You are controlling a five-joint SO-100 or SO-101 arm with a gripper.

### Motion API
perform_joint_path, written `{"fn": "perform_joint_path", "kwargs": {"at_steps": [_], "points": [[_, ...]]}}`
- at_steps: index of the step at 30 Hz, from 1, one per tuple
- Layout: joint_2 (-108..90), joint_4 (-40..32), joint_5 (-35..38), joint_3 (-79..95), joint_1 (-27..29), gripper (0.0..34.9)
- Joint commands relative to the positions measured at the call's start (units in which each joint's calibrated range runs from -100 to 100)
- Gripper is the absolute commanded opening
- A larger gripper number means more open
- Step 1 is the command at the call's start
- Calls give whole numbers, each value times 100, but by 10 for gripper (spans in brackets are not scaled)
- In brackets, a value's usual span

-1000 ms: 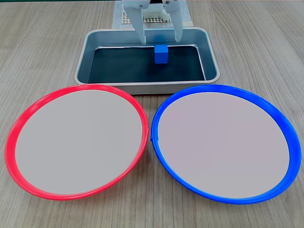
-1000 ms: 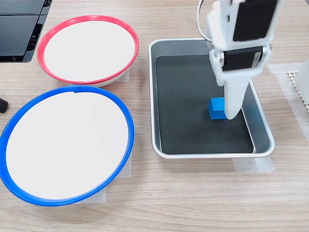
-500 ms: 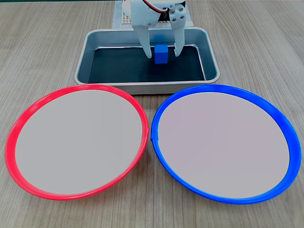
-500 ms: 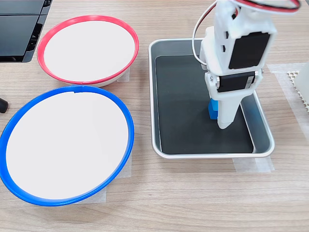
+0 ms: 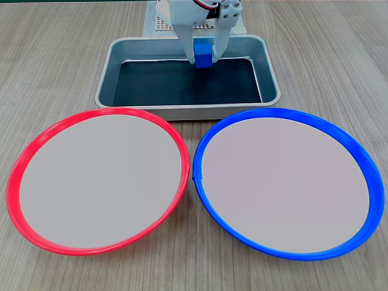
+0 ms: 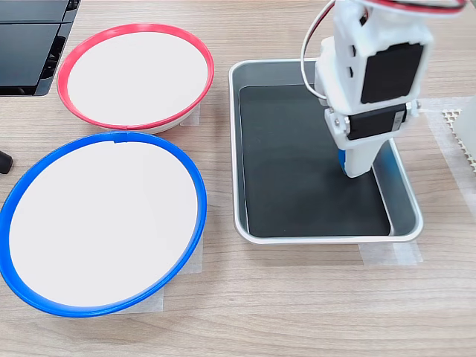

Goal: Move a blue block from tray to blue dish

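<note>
The blue dish (image 5: 285, 185) filled the lower right of the first exterior view, beside the red-rimmed plate (image 5: 97, 180) at lower left; both lay bare on the wooden table (image 5: 339, 66). The tray (image 5: 115, 73) sat at upper centre of that view, its dark bottom showing nothing left on it.

The white arm (image 6: 372, 71) stood over the tray's far side, reaching steeply down in the upper right of the second exterior view. Its gripper (image 5: 204, 56) was clamped on the blue block (image 5: 203, 54), one finger on each opposite side face, the block apparently raised off the tray floor. In the second exterior view only a sliver of blue showed behind the fingers.

The block looked like a small, rigid, light cube with plain smooth faces. Flat opposite faces seemed the right place to pinch it; such faces could slip if the hold were off-centre or loose.
</note>
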Motion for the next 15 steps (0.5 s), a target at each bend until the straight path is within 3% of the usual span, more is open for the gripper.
{"fn": "perform_joint_path", "kwargs": {"at_steps": [1, 3, 6, 15], "points": [[-81, 1140, -640, -1475, -293, 3], [-22, 1140, -1172, -2030, -443, 2], [106, 471, -1929, -2740, -519, 2], [746, -3087, -3692, -3068, -359, 0]]}}
